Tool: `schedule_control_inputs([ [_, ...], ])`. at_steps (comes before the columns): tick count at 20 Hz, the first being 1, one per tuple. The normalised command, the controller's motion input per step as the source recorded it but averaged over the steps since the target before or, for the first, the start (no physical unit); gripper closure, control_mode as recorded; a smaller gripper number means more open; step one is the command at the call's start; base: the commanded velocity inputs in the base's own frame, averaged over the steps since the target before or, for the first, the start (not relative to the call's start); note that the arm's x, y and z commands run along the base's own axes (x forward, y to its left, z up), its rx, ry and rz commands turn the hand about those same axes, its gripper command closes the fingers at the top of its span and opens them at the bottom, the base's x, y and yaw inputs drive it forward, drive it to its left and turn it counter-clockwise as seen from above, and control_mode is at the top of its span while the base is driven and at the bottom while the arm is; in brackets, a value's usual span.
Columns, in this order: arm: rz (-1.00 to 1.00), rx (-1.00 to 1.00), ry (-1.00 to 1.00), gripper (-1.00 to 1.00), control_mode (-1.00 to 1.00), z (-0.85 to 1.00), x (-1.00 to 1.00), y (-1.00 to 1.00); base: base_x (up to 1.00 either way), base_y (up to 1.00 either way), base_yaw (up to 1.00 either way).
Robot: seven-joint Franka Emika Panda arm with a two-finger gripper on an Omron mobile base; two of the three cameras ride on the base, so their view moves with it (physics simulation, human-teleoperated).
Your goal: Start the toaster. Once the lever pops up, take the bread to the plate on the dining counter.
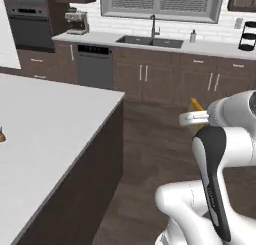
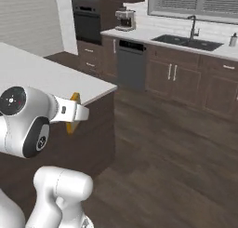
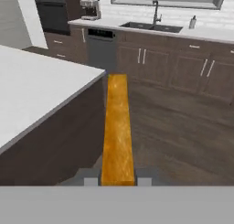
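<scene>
My gripper (image 3: 118,181) is shut on the bread (image 3: 117,127), a slice seen edge-on as a long golden-brown strip running away from the fingertips. From the left base view the bread (image 1: 197,104) pokes out behind the white hand, and my gripper (image 1: 198,113) hangs over the wooden floor, right of the dining counter (image 1: 50,124). In the right base view the bread (image 2: 74,100) sits just off the corner of the dining counter (image 2: 42,73). A tan sliver (image 1: 1,137) on that top, cut by the frame's edge, looks like a wooden shaker. The toaster and the lever are out of view.
Dark cabinets with a white worktop (image 1: 210,46) run along the far wall, carrying a sink (image 1: 150,40) and a coffee machine (image 1: 77,23). A dishwasher (image 1: 95,65) and wall ovens (image 1: 30,24) stand at the left. Open wooden floor (image 3: 183,136) lies between island and cabinets.
</scene>
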Motion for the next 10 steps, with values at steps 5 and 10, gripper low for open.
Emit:
schedule_control_inputs([
  [5,0.0,0.0,0.0,1.0,1.0,0.0,0.0,0.0,0.0,0.0,0.84],
  [10,0.0,0.0,0.0,1.0,1.0,0.0,0.0,0.0,-0.02,0.02,0.81],
])
